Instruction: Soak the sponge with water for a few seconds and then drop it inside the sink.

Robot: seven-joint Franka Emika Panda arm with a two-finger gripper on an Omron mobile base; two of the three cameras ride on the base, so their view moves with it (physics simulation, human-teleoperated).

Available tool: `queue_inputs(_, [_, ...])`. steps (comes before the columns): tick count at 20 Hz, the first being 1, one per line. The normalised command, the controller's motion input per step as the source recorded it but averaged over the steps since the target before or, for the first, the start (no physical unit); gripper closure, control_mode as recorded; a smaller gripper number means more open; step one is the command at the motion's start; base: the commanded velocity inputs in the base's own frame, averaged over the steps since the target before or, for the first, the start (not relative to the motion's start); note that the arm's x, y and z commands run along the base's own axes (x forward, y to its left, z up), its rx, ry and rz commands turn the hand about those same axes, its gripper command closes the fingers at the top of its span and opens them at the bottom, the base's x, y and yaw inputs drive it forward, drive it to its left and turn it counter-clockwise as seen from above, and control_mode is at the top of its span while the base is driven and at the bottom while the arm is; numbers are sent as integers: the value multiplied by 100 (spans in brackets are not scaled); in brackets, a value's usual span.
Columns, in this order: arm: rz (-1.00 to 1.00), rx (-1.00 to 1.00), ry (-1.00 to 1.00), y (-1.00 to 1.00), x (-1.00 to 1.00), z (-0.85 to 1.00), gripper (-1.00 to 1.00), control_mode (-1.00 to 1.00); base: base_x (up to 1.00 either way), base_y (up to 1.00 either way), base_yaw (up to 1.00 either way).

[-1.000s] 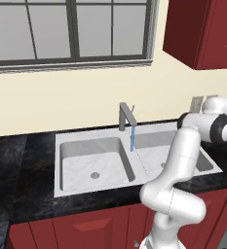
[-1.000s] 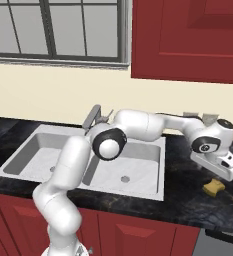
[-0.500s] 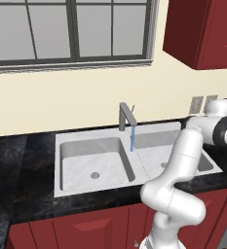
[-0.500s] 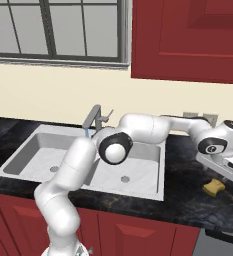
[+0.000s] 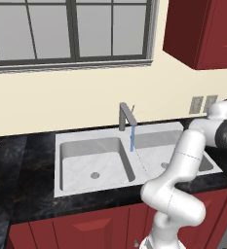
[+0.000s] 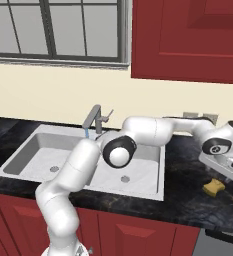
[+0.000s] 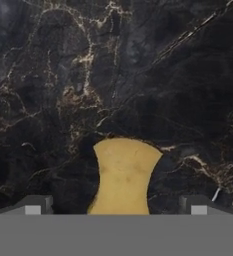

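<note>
Sponge, a small yellow-olive waisted block (image 7: 124, 175) of soft-looking matte material, lies flat on the black gold-veined marble tabletop (image 7: 138, 75), well to the right of the wide grey-white marbled double-basin sink (image 6: 138, 177). In the hand view its long axis runs up and down, its near end between the two dark fingertips. The hand (image 6: 227, 172) hangs just above it with fingers apart, gripping nothing. At the sink, a thin bright blue stream of water (image 5: 132, 138) falls straight from the square grey metal tap (image 5: 126, 115) onto the basin divider.
</note>
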Motion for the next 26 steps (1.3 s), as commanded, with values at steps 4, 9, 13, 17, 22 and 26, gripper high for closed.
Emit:
queue_inputs(4, [0,0,0,0,0,-23,-100,-100,0,0,0])
queue_inputs(9, [0,0,0,0,0,-35,-100,-100,0,0,0])
queue_inputs(13, [0,0,0,0,0,-38,-100,-100,0,0,0])
queue_inputs(17, [0,0,0,0,0,-35,-100,-100,0,0,0])
queue_inputs(22, [0,0,0,0,0,-31,-100,-100,0,0,0])
queue_inputs(26, [0,0,0,0,0,-12,-100,-100,0,0,0])
